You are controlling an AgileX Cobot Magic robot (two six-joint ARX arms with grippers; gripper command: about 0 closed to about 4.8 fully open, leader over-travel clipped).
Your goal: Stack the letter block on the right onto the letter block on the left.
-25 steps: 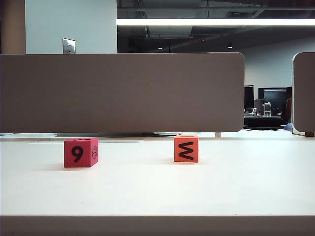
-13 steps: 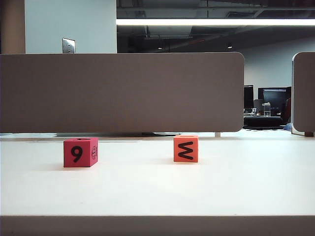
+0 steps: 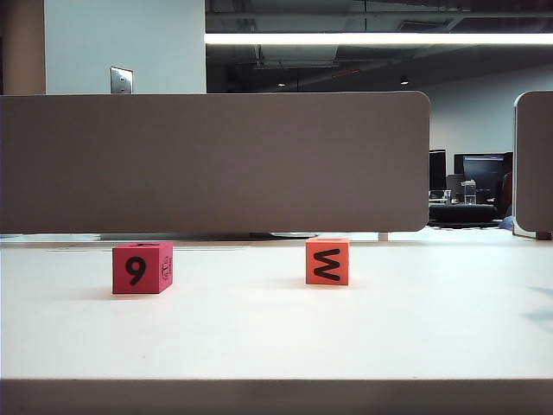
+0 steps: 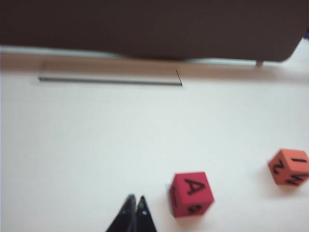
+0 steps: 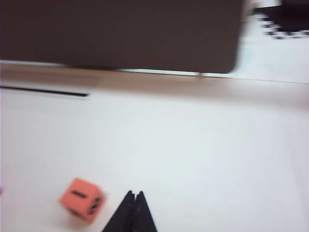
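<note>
We start at the right gripper (image 5: 133, 195), whose two dark fingers are pressed tip to tip with nothing between them; it hangs over bare table, and the orange block (image 5: 82, 199) lies just to its left, apart from the fingertips and not touched. The left gripper (image 4: 135, 200) is clenched the same way, empty, with the red block (image 4: 191, 194) just to its right and the orange one further right again. Neither arm shows in the exterior view, where the orange block (image 3: 327, 261), marked with an M on its side, stands right of centre and the red block (image 3: 142, 268), marked 9, stands well apart to its left, both resting flat on the white table (image 3: 276, 337) in front of the grey partition (image 3: 216, 160). The relation that matters for the coming move, we judge, is that the orange block sits to the left of the right gripper, which is the nearer arm to it; the jaws would have to part and shift left over it. A cube has no long axis, though this one looks turned corner-on to the fingers. We count two blocks, one orange and one red, and two grippers.
</note>
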